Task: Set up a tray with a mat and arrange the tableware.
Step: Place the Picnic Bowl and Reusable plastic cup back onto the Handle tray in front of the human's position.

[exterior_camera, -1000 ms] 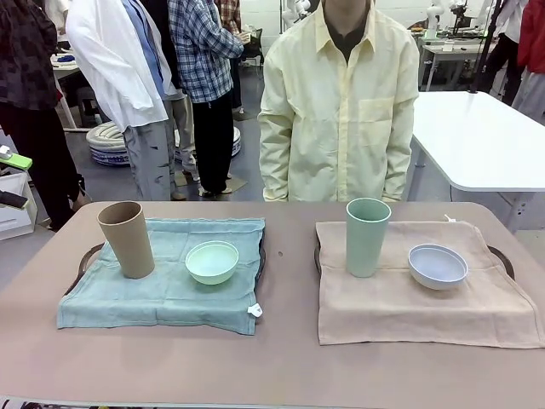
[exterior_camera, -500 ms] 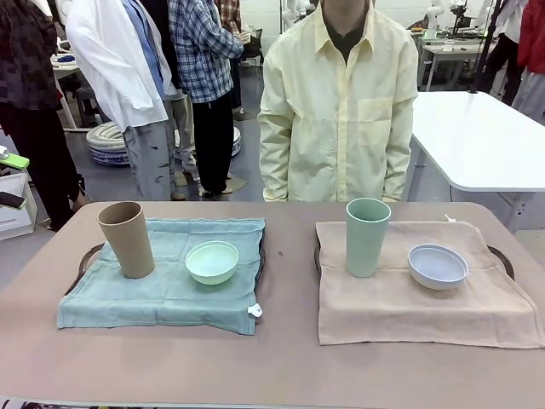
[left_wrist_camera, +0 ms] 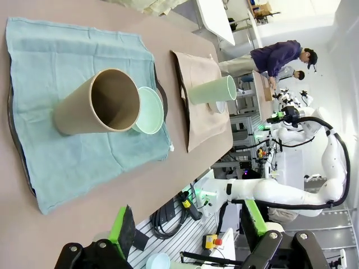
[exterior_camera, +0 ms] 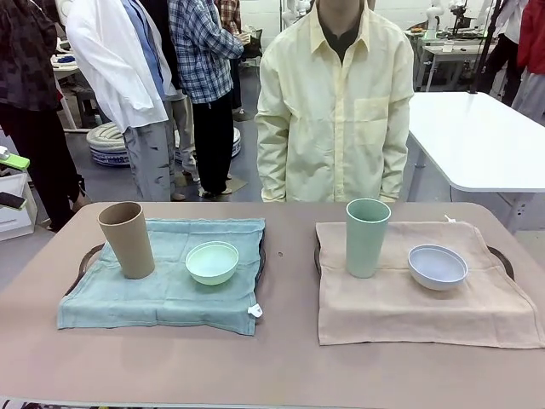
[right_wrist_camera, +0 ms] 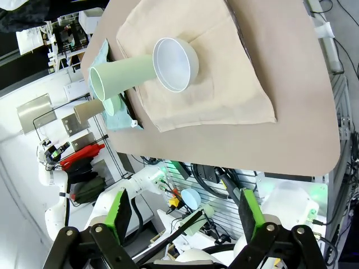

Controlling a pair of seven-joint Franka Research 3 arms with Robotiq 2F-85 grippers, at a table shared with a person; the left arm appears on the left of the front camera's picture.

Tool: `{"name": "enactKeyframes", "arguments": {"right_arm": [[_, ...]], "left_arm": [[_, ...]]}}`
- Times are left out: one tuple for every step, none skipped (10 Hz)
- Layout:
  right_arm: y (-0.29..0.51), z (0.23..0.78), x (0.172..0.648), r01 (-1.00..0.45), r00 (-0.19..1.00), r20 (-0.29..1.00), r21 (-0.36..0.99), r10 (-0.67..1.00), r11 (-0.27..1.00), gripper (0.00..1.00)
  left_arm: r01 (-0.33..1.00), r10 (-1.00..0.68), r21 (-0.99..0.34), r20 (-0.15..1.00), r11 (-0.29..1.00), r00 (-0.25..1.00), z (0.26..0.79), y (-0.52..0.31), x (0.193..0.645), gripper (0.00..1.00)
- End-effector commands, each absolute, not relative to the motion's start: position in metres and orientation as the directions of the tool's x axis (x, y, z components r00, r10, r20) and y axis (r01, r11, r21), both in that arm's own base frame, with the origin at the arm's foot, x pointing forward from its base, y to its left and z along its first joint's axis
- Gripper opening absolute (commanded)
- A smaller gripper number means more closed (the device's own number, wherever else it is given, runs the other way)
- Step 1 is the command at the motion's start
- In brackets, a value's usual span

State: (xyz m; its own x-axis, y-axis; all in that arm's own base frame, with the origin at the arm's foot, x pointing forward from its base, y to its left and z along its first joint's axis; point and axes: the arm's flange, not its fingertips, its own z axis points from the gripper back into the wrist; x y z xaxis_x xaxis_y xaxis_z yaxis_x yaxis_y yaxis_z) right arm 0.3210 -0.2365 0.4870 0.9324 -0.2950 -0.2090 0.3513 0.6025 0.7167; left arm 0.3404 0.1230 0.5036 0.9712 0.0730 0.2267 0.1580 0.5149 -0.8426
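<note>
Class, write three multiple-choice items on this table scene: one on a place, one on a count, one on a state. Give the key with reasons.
1. Where does the tan tumbler stand?
A. on the teal mat
B. on the beige mat
C. on bare table

2. How many bowls are on the mats?
A. one
B. two
C. four

3. How do the left gripper's jaws stand?
A. shut on a tumbler
B. shut empty
C. open, empty

Key: 1 A, it stands on the teal mat's left half. 2 B, the mint bowl and the whitish-blue bowl. 3 C, the green pads stand wide apart with nothing between.
</note>
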Motion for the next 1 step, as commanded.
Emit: {"name": "enactKeyframes", "arguments": {"right_arm": [[-0.2363, 0.4882, 0.3203, 0.347, 0.934, -0.205, 0.72, -0.293, 0.601, 1.0]], "left_arm": [[0.157, 0.081, -0.849, 0.228, 0.505, 0.97, 0.5047, 0.1227, 0.3377, 1.0]]}}
